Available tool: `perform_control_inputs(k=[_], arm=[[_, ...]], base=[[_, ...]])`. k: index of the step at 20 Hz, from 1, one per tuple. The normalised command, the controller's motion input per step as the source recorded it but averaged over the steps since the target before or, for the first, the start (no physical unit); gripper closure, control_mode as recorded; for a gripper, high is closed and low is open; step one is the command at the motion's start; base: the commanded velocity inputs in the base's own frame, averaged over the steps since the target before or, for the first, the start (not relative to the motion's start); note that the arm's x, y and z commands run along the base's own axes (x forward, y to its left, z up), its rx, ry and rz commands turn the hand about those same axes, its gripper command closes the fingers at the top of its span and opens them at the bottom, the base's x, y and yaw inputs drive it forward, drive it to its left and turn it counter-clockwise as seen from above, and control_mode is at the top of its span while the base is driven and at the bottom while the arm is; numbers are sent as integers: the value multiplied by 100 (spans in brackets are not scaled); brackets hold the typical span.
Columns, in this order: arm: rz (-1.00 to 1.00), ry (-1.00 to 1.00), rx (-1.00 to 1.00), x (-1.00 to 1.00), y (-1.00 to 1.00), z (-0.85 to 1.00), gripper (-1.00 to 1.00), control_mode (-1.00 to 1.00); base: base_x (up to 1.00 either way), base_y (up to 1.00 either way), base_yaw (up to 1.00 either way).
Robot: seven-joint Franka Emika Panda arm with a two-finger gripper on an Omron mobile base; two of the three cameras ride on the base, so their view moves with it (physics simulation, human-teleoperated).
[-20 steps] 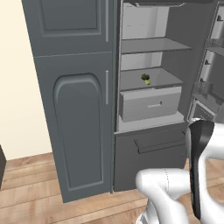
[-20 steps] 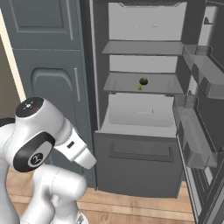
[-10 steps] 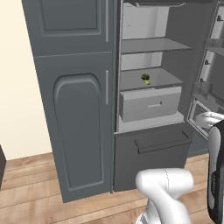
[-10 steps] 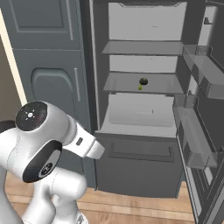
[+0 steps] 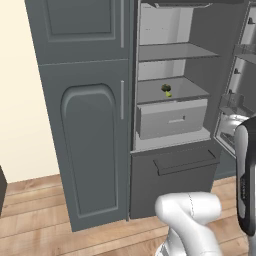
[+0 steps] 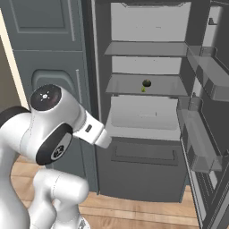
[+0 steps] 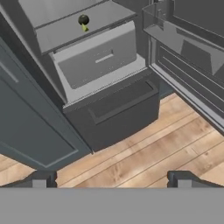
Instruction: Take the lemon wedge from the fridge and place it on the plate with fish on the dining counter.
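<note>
Fridge (image 5: 200, 125) shelf holds lemon wedge (image 5: 169, 93) beside a dark green lump (image 5: 165, 88); claw (image 7: 109, 179) gapes wide, empty.

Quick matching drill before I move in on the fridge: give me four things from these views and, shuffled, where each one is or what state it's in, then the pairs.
1. lemon wedge
2. pale drawer
3. fridge door
4. gripper

A. swung open, bins showing
B. on the shelf beside a dark green lump
C. open, holding nothing
D. just below that shelf, pushed shut

Pairs: 1-B, 2-D, 3-A, 4-C
</note>
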Motion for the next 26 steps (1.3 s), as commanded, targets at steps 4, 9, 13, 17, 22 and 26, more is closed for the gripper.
perform_control_inputs(k=[4, 9, 13, 17, 22, 26], arm=[[0, 0, 0, 0, -25, 0, -100, -100], [3, -3, 0, 0, -70, -1, -100, -100], [2, -2, 0, 16, -20, 0, -100, -100], [0, 0, -4, 34, 15, -2, -100, -100], [-3, -10, -14, 30, 59, 0, -100, -100], [0, 0, 0, 0, 0, 0, -100, -100]], base=[[0, 0, 0], [0, 0, 0], [0, 0, 0], [0, 0, 0], [0, 0, 0], [0, 0, 0]])
